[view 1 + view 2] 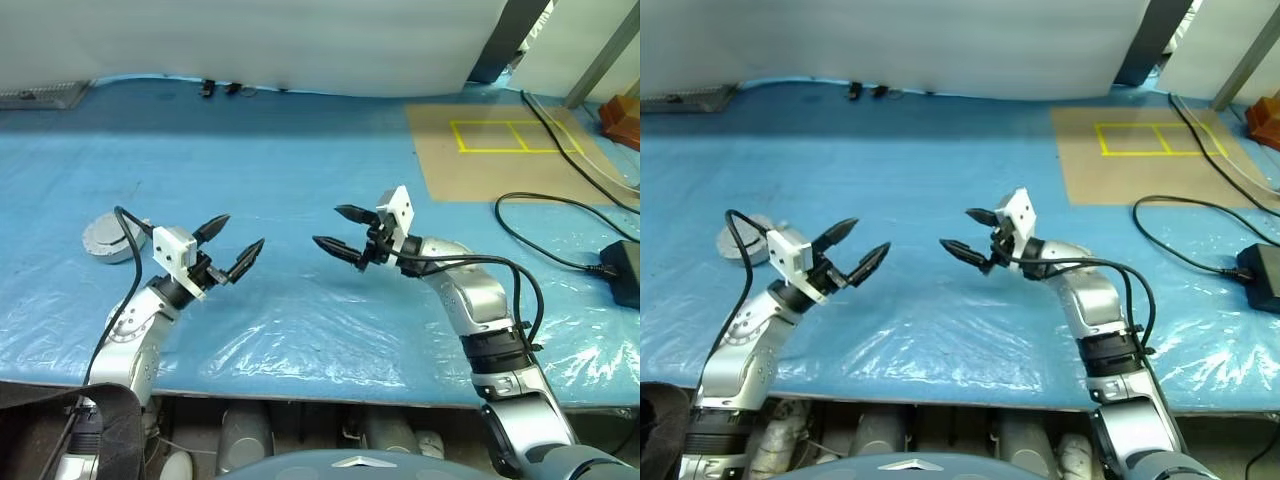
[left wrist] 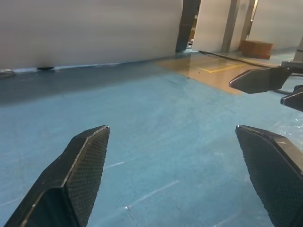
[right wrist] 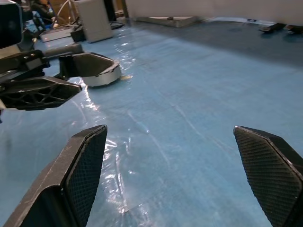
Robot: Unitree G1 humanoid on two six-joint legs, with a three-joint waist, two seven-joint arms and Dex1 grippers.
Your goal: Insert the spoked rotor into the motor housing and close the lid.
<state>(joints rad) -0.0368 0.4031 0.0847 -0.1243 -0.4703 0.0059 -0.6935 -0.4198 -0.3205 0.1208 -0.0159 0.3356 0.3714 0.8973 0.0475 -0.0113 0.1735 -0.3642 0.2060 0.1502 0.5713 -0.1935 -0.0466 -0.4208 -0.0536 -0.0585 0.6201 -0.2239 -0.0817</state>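
Both grippers, left gripper (image 1: 232, 252) and right gripper (image 1: 337, 230), hover empty with jaws spread apart. The motor housing (image 1: 108, 238) lies beyond the left arm; approach it level, centred.

**Room and backdrop**

Blue plastic sheeting (image 1: 300, 250) is covering the tabletop, wrinkling and glaring near the front edge. A white wall panel (image 1: 280, 40) is running along the back. A brown board (image 1: 500, 150) with yellow tape lines is lying far right, black cables (image 1: 545, 215) trailing beside it.
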